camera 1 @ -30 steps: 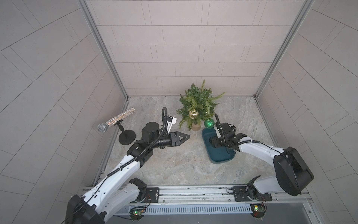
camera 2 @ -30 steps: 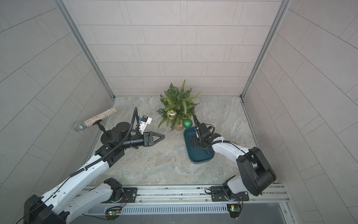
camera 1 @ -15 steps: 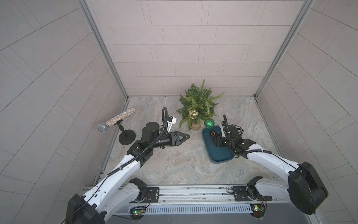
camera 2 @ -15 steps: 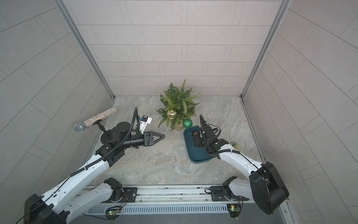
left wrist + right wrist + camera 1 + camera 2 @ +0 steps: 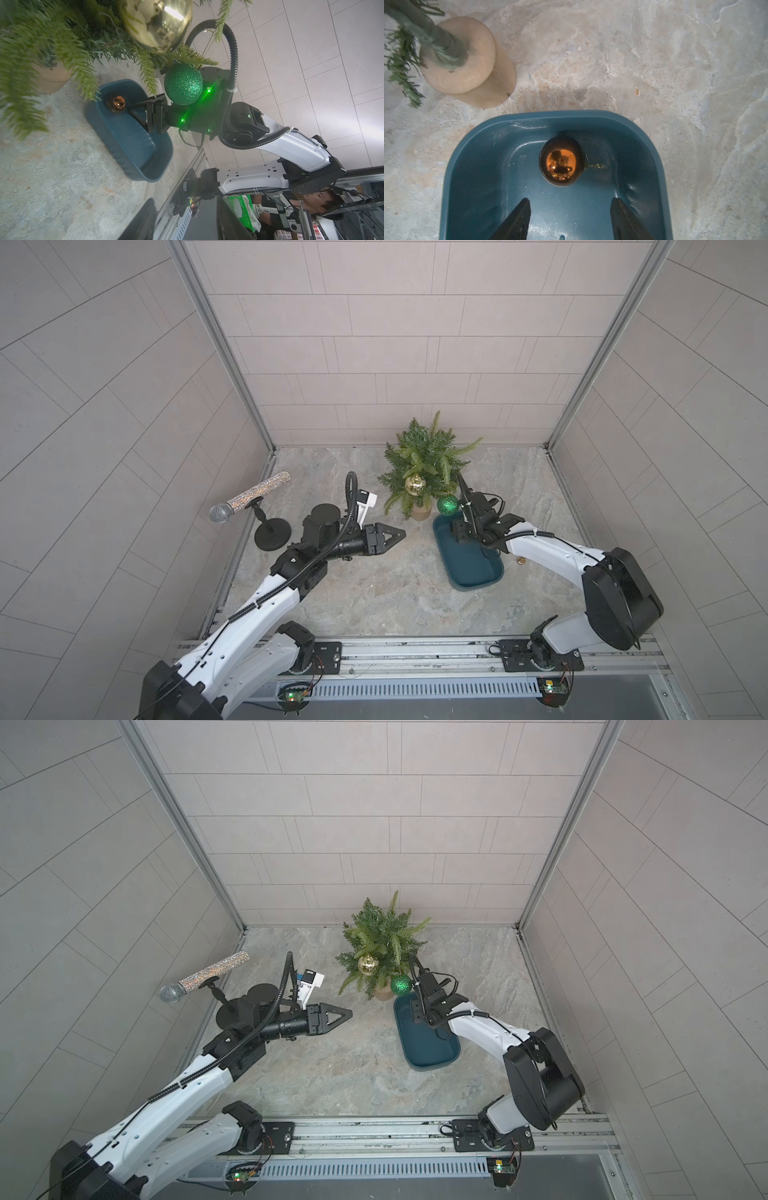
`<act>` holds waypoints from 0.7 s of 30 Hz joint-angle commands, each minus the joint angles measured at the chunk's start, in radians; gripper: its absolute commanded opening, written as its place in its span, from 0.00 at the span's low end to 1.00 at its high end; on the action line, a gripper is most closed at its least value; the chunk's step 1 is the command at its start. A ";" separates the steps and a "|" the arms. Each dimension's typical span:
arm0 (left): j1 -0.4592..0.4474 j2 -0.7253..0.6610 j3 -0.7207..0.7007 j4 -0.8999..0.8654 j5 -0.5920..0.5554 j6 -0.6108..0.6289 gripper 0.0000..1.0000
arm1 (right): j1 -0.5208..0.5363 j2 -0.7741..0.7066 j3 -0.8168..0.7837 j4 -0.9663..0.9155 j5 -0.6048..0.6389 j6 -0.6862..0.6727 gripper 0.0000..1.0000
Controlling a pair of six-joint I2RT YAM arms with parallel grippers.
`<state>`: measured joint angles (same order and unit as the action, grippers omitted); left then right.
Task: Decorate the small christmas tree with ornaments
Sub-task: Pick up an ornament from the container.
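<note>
Two ornaments [image 5: 414,484] hang on the tree [image 5: 428,448] at the back; a third ornament [image 5: 561,164] lies in the tub [image 5: 473,574] before it.

Copper bauble [image 5: 561,164] gleams glossy; green bauble [image 5: 183,86] glittery; tray [image 5: 477,176] smooth plastic.

Right claw [image 5: 570,200] agape (and empty)

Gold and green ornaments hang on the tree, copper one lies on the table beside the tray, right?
No: the copper ornament lies inside the tray, per the right wrist view. The gold ornament and green ornament do hang on the tree.
</note>
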<state>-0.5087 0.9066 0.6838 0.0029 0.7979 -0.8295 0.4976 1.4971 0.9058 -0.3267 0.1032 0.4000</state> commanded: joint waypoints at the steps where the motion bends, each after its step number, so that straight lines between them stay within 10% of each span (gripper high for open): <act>1: -0.003 -0.021 -0.011 -0.003 -0.004 0.017 0.51 | 0.014 0.039 0.043 -0.062 0.072 -0.027 0.66; 21: -0.003 0.020 0.011 -0.022 -0.008 0.032 0.49 | 0.031 0.247 0.158 -0.041 0.079 -0.062 0.67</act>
<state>-0.5087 0.9241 0.6838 -0.0154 0.7872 -0.8173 0.5236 1.7176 1.0492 -0.3508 0.1650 0.3511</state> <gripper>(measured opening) 0.487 0.668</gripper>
